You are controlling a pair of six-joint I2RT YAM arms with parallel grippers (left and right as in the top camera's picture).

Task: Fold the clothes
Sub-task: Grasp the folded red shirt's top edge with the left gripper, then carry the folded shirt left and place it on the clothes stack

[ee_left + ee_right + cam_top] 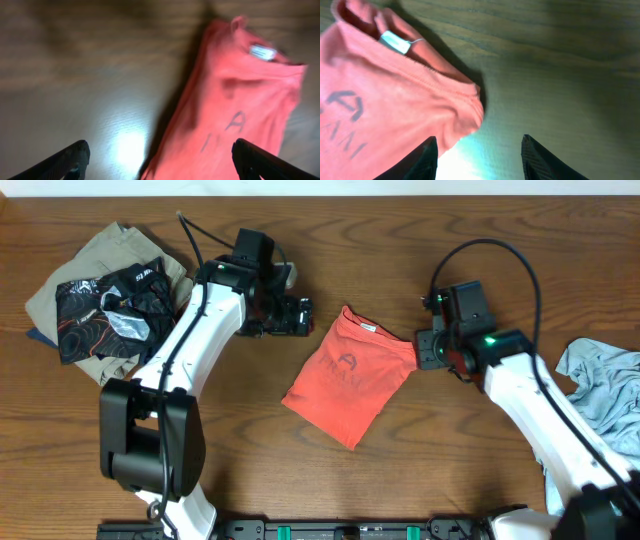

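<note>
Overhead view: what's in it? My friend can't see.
A coral-red T-shirt lies on a wooden table between two white robot arms. The left pincer is apart from it; the right pincer is at its right edge. A clothes pile lies far left, a grey cloth far right.

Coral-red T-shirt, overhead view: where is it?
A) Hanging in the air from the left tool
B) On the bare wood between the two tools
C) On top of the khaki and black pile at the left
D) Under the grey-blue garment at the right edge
B: the coral-red T-shirt lies on the wooden table, with the left tool on one side and the right tool on the other.
</note>
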